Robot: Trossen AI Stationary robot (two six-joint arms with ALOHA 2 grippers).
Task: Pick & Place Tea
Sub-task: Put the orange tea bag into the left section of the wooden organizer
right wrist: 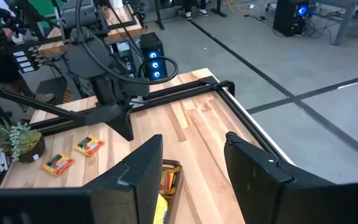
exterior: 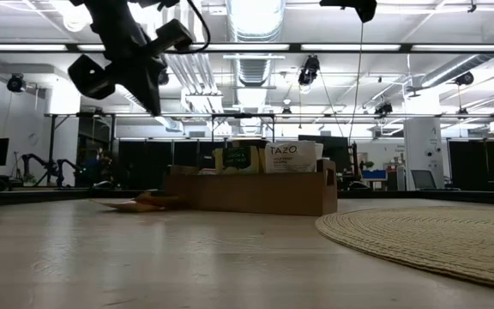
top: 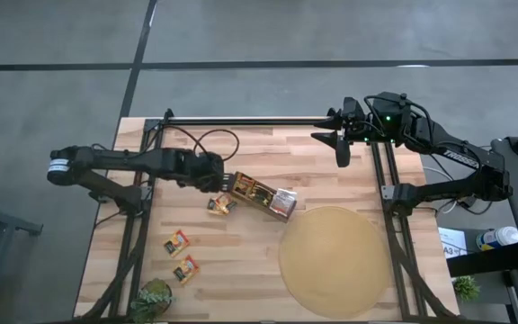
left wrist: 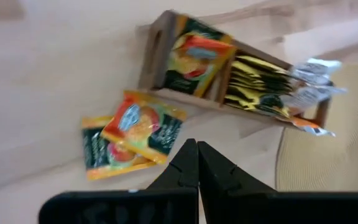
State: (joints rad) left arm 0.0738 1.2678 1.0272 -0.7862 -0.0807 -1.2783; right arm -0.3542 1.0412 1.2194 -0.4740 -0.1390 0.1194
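The tea shows as small flat orange-and-green sachets. Two overlapping ones (left wrist: 132, 134) lie flat on the table just left of the brown wooden box (top: 261, 195), and two more lie near the front left (top: 177, 242) (top: 186, 268). Further sachets stand upright in the box (left wrist: 229, 68). My left gripper (top: 229, 184) hangs shut above the table, over the gap between the overlapping pair and the box, and holds nothing; the low view shows it well clear of the tabletop (exterior: 148, 90). My right gripper (right wrist: 191, 168) waits open and high near the far right.
A big round tan mat (top: 335, 261) lies at the front right, next to the box. A small potted plant (top: 154, 299) stands at the front left corner. Dark frame rails run along the table's left, far and right sides (top: 250, 121).
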